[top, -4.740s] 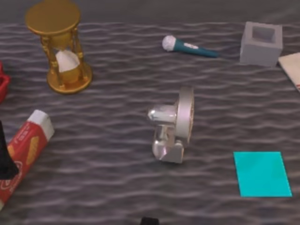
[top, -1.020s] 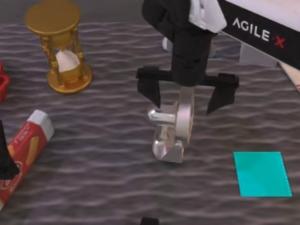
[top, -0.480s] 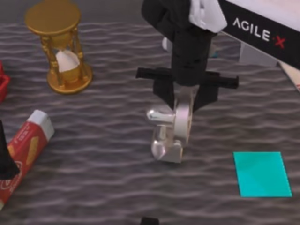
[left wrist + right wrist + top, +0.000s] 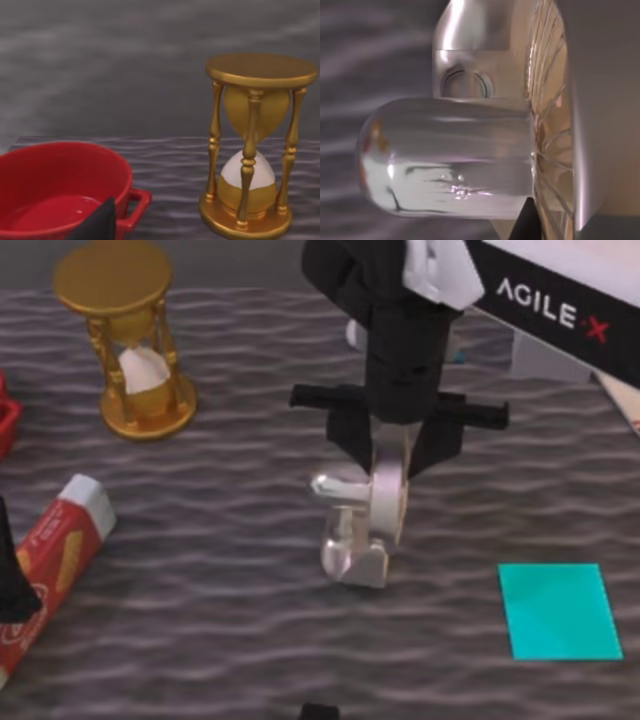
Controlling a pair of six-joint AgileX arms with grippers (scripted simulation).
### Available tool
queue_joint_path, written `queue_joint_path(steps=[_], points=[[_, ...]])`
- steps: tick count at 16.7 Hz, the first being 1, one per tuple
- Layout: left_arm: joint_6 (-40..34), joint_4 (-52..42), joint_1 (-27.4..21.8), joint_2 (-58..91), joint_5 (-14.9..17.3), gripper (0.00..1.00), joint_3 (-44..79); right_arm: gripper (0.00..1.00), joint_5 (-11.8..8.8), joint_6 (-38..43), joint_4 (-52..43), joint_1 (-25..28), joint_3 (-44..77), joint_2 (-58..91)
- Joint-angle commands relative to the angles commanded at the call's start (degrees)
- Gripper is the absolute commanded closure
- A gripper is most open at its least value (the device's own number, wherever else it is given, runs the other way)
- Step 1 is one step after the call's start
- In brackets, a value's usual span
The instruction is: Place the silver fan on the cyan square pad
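The silver fan (image 4: 358, 530) stands mid-table, ring cage upright, base toward the front. My right gripper (image 4: 393, 455) comes down from above and is shut on the top of the cage, one black finger on each face. Up close in the right wrist view are the rounded motor housing (image 4: 450, 160), the wire cage (image 4: 550, 125) and a black fingertip (image 4: 525, 222) against the cage. The cyan square pad (image 4: 558, 610) lies flat at the front right, apart from the fan. My left gripper (image 4: 12, 580) is parked at the left edge, open.
A gold hourglass (image 4: 128, 340) stands back left, beside a red pot (image 4: 55, 190). A red and white tube (image 4: 55, 560) lies front left. A grey hollow box (image 4: 535, 358) and a microphone head (image 4: 352, 332) peek out from behind my right arm at the back.
My right gripper's fingers, spread wide either side of the cage a second ago, have closed onto it. The fan has shifted slightly left.
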Motion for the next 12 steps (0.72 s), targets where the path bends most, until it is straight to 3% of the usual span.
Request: queue_joint_path(steps=[6, 12], points=[[0.0, 0.0, 0.0, 0.0, 0.0, 0.0, 0.0, 1.0, -0.03, 0.09, -0.9, -0.08, 0.94, 0.28], [0.0, 0.0, 0.0, 0.0, 0.0, 0.0, 0.0, 1.0, 0.0, 0.13, -10.59, 0.24, 13.53, 2.59]])
